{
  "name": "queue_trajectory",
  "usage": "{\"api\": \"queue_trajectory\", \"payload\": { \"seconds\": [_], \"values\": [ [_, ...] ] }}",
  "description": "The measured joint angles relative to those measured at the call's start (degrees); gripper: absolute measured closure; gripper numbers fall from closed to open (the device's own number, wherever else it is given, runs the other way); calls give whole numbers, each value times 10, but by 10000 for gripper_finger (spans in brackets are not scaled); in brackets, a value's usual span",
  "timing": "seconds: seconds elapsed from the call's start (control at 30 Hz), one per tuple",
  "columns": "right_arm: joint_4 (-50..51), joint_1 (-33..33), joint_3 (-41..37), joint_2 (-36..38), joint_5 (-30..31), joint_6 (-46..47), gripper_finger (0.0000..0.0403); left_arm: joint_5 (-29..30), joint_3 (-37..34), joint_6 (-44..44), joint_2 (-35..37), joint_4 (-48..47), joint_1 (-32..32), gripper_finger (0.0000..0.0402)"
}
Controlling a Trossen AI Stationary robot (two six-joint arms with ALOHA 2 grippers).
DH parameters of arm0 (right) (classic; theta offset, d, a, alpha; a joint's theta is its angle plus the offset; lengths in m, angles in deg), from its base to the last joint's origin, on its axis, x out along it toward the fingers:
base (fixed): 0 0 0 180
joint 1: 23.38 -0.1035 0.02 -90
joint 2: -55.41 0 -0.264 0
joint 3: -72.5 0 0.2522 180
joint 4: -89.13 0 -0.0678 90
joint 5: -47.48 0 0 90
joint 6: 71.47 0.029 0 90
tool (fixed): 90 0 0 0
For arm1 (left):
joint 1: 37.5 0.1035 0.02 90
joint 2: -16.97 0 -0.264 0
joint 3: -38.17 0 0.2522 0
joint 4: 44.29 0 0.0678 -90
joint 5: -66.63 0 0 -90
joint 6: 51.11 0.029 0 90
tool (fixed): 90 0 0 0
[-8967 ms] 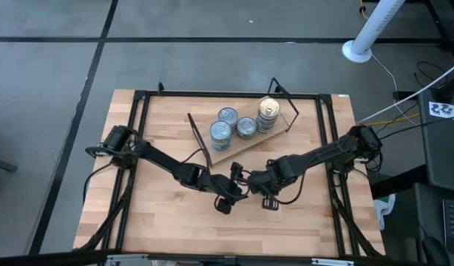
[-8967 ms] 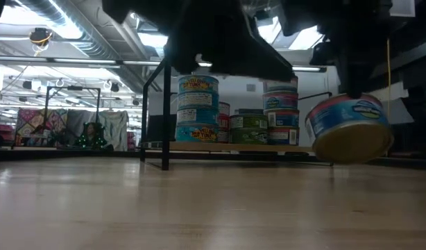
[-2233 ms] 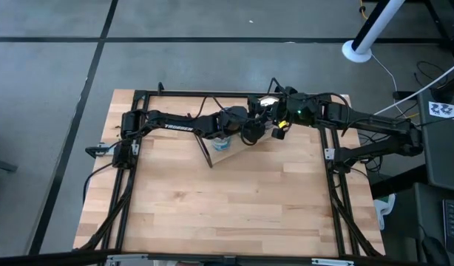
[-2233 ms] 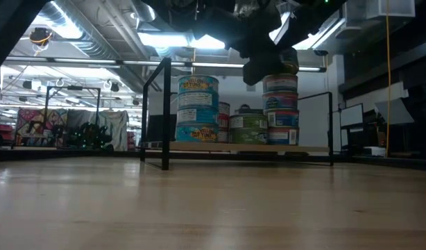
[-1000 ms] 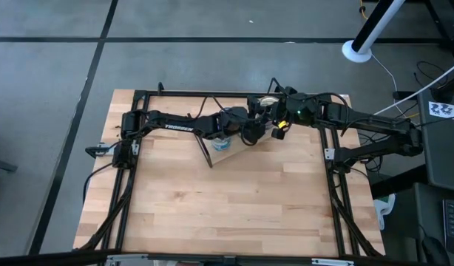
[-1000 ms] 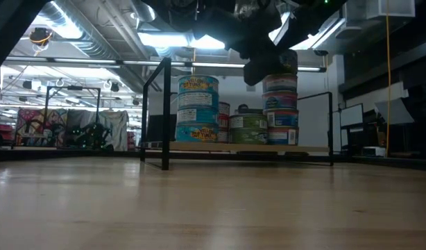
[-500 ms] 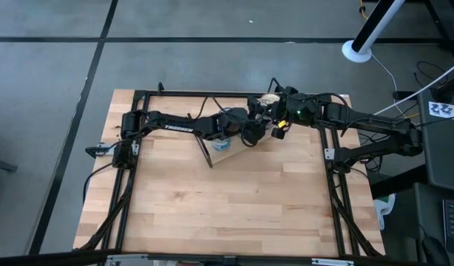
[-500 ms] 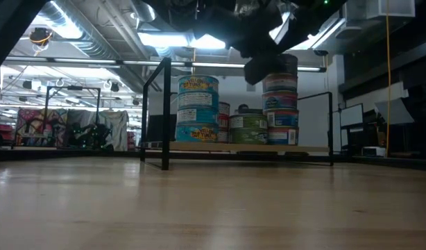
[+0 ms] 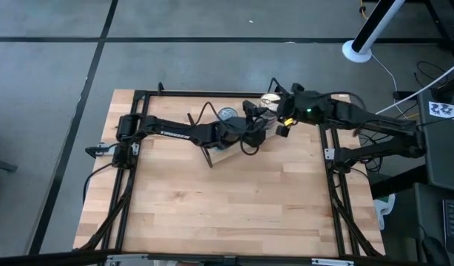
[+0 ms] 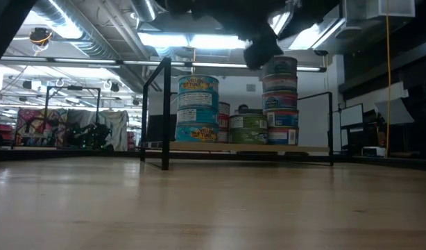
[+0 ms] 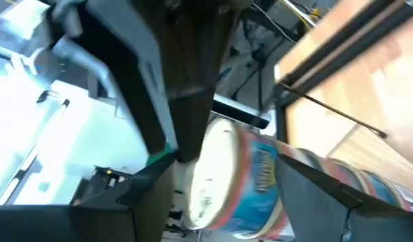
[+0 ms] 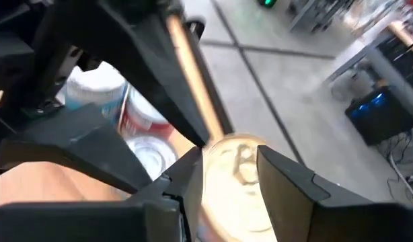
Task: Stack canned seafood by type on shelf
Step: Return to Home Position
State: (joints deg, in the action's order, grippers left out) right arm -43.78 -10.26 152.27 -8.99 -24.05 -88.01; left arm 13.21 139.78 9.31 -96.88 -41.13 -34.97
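Tins (image 9: 227, 114) stand on the shelf (image 9: 221, 153) at the far side of the table (image 9: 227, 214) in the high view. Both arms reach over the shelf. The left gripper (image 9: 251, 131) is just beside the right gripper (image 9: 279, 117), which is near a gold-topped tin (image 9: 269, 100).

In the low view the shelf holds a tall stack of blue tins (image 10: 198, 110), short green tins (image 10: 249, 129) in the middle, and a blue and pink stack (image 10: 280, 104). A dark gripper (image 10: 261, 50) hangs just above that last stack without touching it. It may be the right one.

In the left wrist view the left gripper's fingers (image 11: 149, 198) are wide apart and hold nothing. A blue and pink tin (image 11: 257, 185) shows past them.

In the right wrist view the right gripper's fingers (image 12: 287, 185) are apart too. A gold lid (image 12: 237, 171) shows through the gap.
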Motion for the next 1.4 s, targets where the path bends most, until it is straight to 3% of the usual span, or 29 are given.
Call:
{"api": "queue_trajectory", "payload": {
  "seconds": [0.2, 0.37, 0.63, 0.8, 0.97, 1.23, 1.4],
  "values": [
    [-4, 0, 22, 43, 0, 0, 265, 5, 1, -16, 49, -37, -21, 202],
    [6, 0, 22, 89, 0, 0, 265, 9, 1, -92, 129, -184, -29, 255],
    [60, 0, 22, 170, -15, 44, 265, -1, -4, -379, 285, -503, -8, 344],
    [68, 0, -26, 239, -57, 79, 265, -89, -79, -558, 398, -629, 13, 389],
    [39, 0, -138, 331, -67, 132, 265, -106, -239, -633, 533, -566, -5, 395],
    [-57, 0, -337, 497, -101, 213, 265, -108, -550, -696, 751, -331, -51, 389],
    [-103, 0, -420, 580, -123, 240, 265, -107, -698, -708, 871, -204, -60, 389]
  ]
}}
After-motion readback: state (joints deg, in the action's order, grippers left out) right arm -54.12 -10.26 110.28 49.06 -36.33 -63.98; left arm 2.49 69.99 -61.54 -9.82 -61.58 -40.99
